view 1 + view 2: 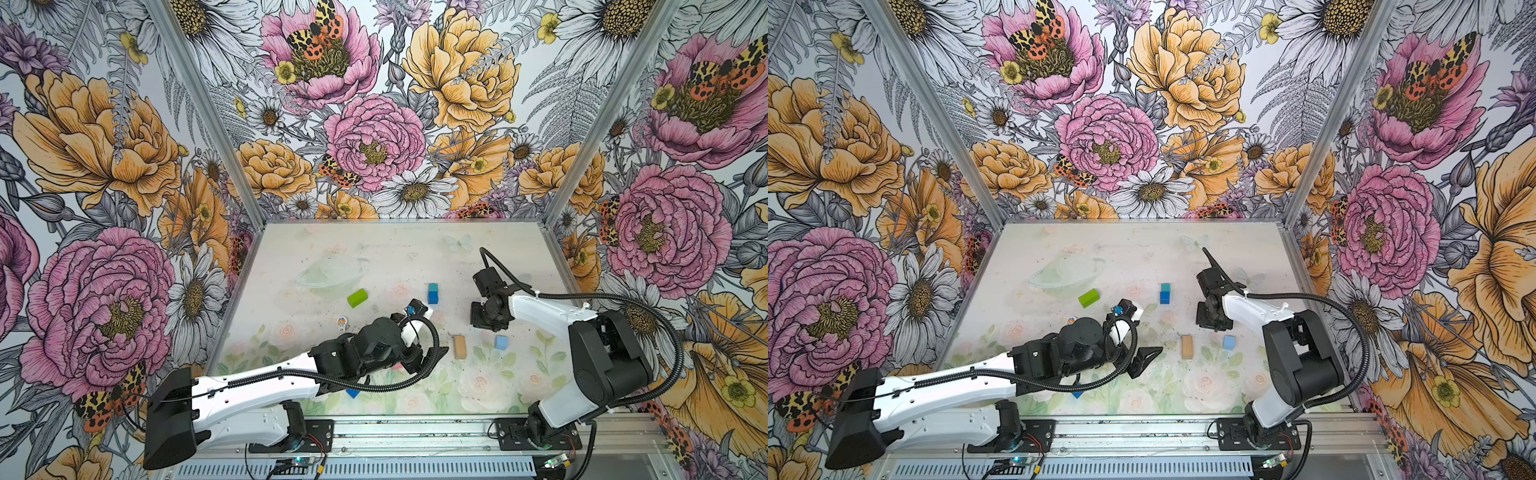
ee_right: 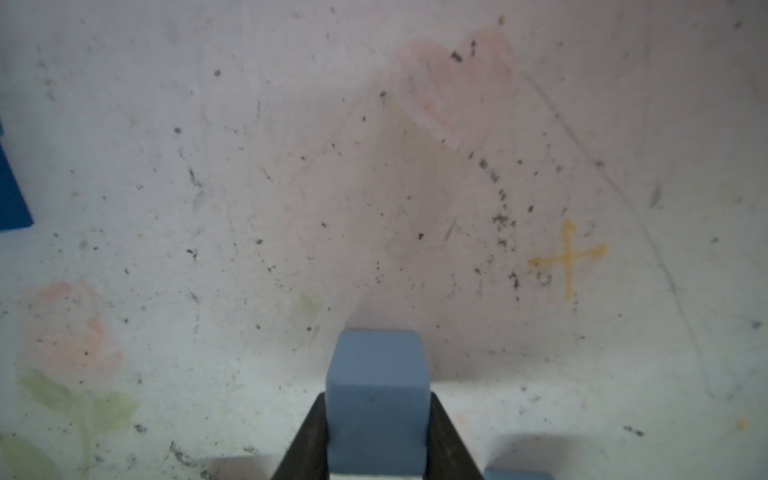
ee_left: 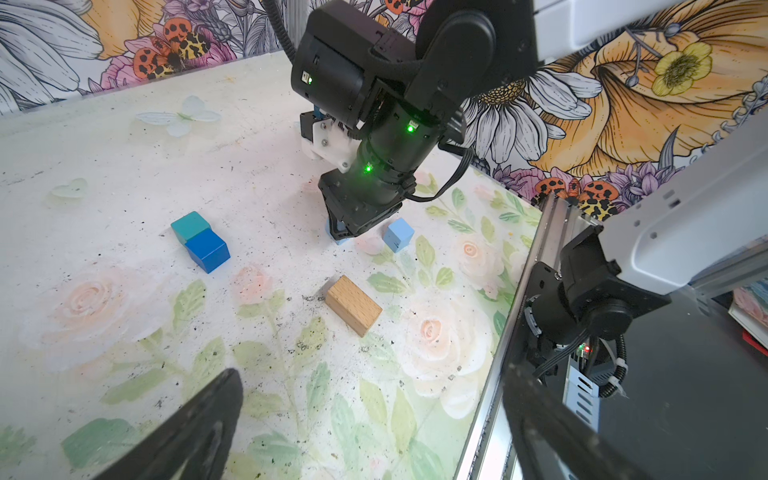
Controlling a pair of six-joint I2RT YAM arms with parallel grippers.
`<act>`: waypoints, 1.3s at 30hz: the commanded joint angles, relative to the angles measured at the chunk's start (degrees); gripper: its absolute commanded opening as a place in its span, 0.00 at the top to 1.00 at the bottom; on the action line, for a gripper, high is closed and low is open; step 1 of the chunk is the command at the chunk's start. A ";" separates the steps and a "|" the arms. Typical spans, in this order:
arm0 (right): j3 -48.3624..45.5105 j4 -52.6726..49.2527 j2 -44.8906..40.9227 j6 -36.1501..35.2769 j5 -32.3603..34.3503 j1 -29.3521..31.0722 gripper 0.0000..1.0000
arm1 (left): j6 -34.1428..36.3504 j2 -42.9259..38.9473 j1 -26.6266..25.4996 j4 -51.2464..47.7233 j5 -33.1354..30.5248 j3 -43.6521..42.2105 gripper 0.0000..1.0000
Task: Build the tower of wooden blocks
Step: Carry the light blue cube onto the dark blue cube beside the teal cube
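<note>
Right gripper (image 2: 377,419): clamped on a light blue cube (image 2: 376,374), right of centre
Left gripper (image 3: 372,382): jaws wide, holding nothing
Teal cube (image 1: 433,287): touching dark blue cube (image 1: 433,296), far centre

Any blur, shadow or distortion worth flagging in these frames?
Right wrist: soft throughout, held cube included, faint shadow on the mat beyond. Left wrist: own fingers out of focus, tan brick sharp. Both top views: even light, walls stretched by the wide lens.

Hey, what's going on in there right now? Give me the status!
Status: left tool open, empty; right tool shut on light blue cube. Tower unbuilt: teal cube, dark blue cube side by side. Nothing in between.
</note>
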 commanded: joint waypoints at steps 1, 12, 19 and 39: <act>1.64 0.80 0.79 -0.46 0.49 -0.41 0.71 | 0.86 -0.27 0.69 -0.13 -0.24 -0.99 0.01; 4.28 0.80 1.23 -1.66 0.07 -0.41 0.74 | 0.76 0.02 1.49 -0.11 0.02 -1.08 0.01; 10.22 0.80 5.57 -2.67 -1.40 -0.34 0.74 | 0.56 -0.06 2.43 -0.13 0.44 -1.34 0.01; 29.13 0.74 22.53 -4.52 -6.65 1.96 0.75 | -0.13 0.10 8.45 0.05 4.22 -2.93 0.01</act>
